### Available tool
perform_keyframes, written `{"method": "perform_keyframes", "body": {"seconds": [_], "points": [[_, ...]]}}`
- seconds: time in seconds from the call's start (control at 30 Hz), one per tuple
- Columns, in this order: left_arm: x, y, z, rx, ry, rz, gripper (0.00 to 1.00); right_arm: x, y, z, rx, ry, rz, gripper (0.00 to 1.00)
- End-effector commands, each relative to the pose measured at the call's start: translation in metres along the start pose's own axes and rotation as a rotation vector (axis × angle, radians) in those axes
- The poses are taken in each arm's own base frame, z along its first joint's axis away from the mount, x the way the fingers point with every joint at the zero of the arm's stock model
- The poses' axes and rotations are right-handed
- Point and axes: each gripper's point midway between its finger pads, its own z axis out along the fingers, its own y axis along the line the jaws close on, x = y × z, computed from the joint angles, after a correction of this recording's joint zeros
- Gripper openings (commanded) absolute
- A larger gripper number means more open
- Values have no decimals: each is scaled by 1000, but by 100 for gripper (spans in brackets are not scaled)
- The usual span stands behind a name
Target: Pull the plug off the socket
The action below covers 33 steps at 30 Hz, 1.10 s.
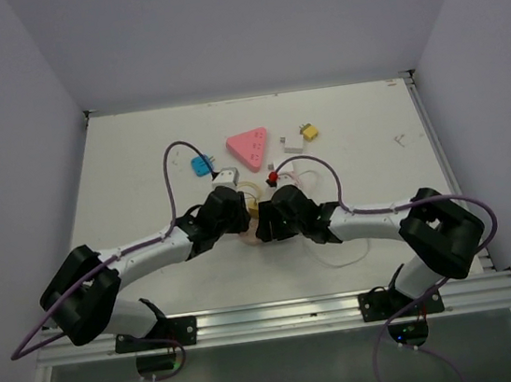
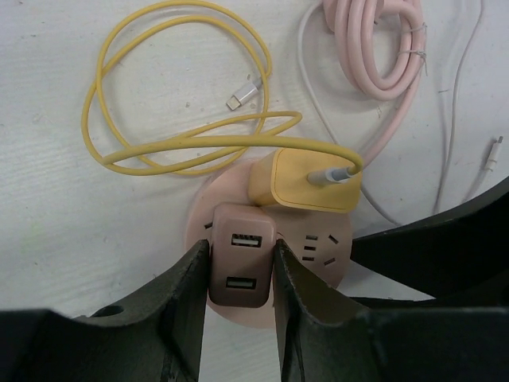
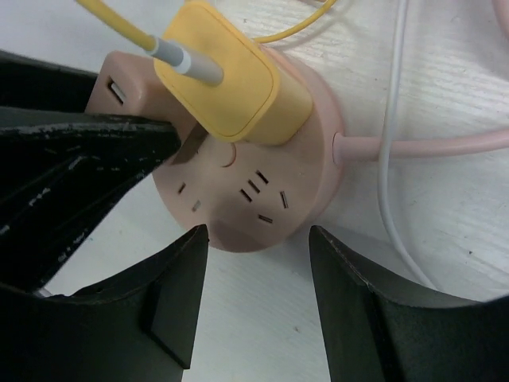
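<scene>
table point(image 1: 359, 121): the socket is being borne near its middle, between the two arms
socket point(image 3: 262, 199): round, pink, lying flat; it is being straddled by the right gripper
right gripper point(image 3: 256, 235): jaws are being held wide at the socket's rim, nothing clamped; contact cannot be told
left gripper point(image 2: 241, 253): jaws are being pressed onto the mauve plug's sides
mauve plug point(image 2: 241, 270): seated in the socket, just beside the yellow charger point(image 2: 306, 179)
step: grasp judged made, pull not yet begun
next move: a straight draw off the socket face is being called for, base pinned

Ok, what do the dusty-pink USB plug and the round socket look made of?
USB plug: probably matte plastic, going by the uniform colour and rounded moulded edges. Round socket: likely the same, with a smooth satin face, moulded slots and a faint sheen.
</scene>
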Motion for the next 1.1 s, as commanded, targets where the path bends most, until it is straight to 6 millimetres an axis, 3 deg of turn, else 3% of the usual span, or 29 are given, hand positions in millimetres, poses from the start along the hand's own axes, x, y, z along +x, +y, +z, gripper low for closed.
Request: {"method": "perform_keyframes", "body": {"seconds": [0.0,0.17,0.3,0.4,0.53,0.67,0.83,1.07], "points": [[24,2,3,-61,73,-97,0,-29,0,5,53,-131,105,58],[29,1,5,-101,79,-82,0,-40,0,7,76,-170,134,58],[30,-2,7,-105,84,-68,0,-37,-3,18,105,-149,132,57],[31,-3,8,-111,83,-60,0,-23,-13,28,147,-101,138,56],[26,-5,8,-109,71,-45,0,11,-43,31,247,-25,188,54],[7,-9,3,-111,18,-30,0,40,-68,28,356,60,206,46],[-22,-21,-6,-76,-66,-40,0,56,-87,24,466,135,174,37],[-59,-31,-18,-63,-172,-76,0,69,-102,22,563,189,173,36]]}}
